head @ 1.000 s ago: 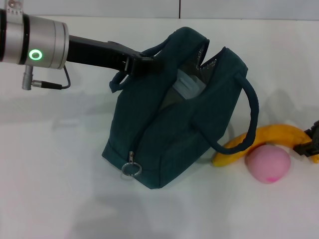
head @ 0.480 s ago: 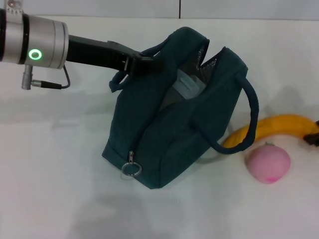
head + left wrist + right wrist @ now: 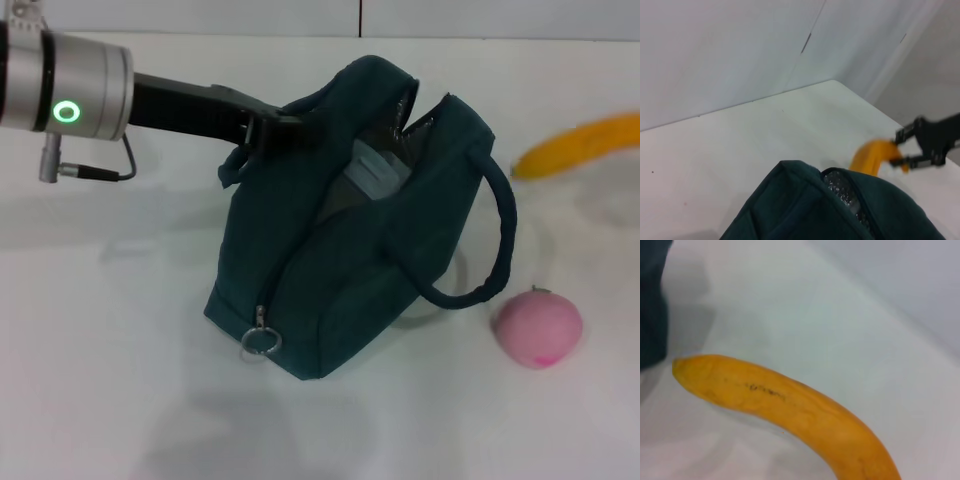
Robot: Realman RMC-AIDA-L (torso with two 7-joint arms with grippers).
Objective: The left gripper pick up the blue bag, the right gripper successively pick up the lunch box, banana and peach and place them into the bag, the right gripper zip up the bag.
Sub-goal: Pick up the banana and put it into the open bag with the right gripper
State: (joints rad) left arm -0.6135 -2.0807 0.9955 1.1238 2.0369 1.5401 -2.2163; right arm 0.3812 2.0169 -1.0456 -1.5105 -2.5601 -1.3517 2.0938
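Overhead, left gripper (image 3: 290, 128) clamped on near handle of blue bag (image 3: 340, 260), holding bag mouth open, upright on white table (image 3: 110, 330). Seen from left wrist camera, right gripper (image 3: 907, 148) pinching 1 end of banana (image 3: 874, 155), fingers closed against fruit. Banana (image 3: 580, 145) lifted clear of table, right of bag and apart from it, tip pointing toward bag mouth. Lunch box (image 3: 378, 170) inside bag, partly visible against silvery lining. Peach (image 3: 538, 328) on table just beside bag's right handle loop. Zipper ring pull (image 3: 260, 341) hanging at bag's front end.
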